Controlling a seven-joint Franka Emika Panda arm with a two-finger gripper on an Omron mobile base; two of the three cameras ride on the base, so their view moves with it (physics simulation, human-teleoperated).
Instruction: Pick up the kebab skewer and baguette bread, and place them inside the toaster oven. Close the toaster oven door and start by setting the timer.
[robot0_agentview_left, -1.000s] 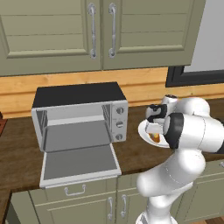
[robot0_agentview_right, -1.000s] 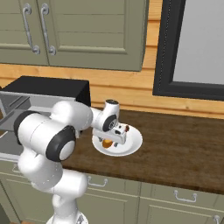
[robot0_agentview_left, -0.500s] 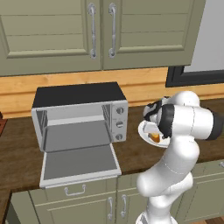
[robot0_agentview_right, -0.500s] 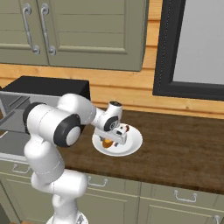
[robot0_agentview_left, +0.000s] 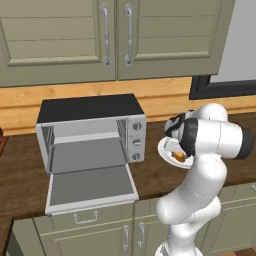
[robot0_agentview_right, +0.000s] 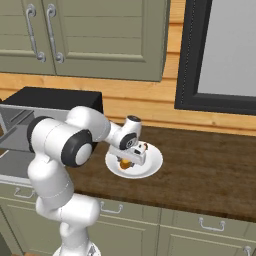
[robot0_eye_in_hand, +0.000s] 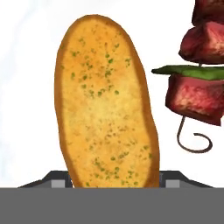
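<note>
A: Where is the gripper (robot0_agentview_right: 128, 161)?

B: Down on the white plate (robot0_agentview_right: 152, 163), which sits on the dark wooden counter (robot0_agentview_right: 205, 170) to the right of the toaster oven (robot0_agentview_left: 92, 131). In the hand view the baguette bread (robot0_eye_in_hand: 107, 107) runs lengthwise between the 2 finger tips (robot0_eye_in_hand: 59, 179), 1 on either side of its near end.

A: Are the jaws pinching it?

B: I cannot tell. They stand on both sides of the loaf, close to it, but the contact itself is hidden at the bottom edge of the hand view, and the arm covers it in both base views.

A: And the kebab skewer (robot0_eye_in_hand: 199, 74)?

B: On the same plate, just beside the bread and apart from it. In the hand view I see red meat chunks, a green slice between 2 of them, and a thin curled wire end.

A: What about the oven?

B: The toaster oven door (robot0_agentview_left: 92, 186) is dropped flat toward the counter edge, and the cavity is open. The 3 knobs (robot0_agentview_left: 136, 142) stand in a column on its right side. From the left base view the plate (robot0_agentview_left: 164, 149) is near the oven's right side, partly behind the arm.
</note>
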